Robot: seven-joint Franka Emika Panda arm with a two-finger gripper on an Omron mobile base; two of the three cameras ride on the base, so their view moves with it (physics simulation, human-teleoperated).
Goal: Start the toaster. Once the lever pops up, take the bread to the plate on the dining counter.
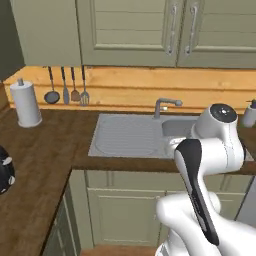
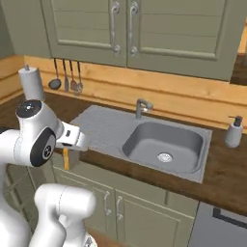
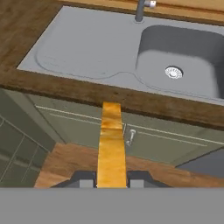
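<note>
One slice of bread (image 3: 111, 144) stands on edge, pinched between the two fingers of the claw (image 3: 112, 180); it hangs in front of the sink (image 3: 87, 48), over the cabinet doors (image 3: 166, 140).

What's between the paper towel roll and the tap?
Four hanging utensils on the wall and the sink's flat draining board lie between the paper towel roll and the tap, in the left base view.
</note>
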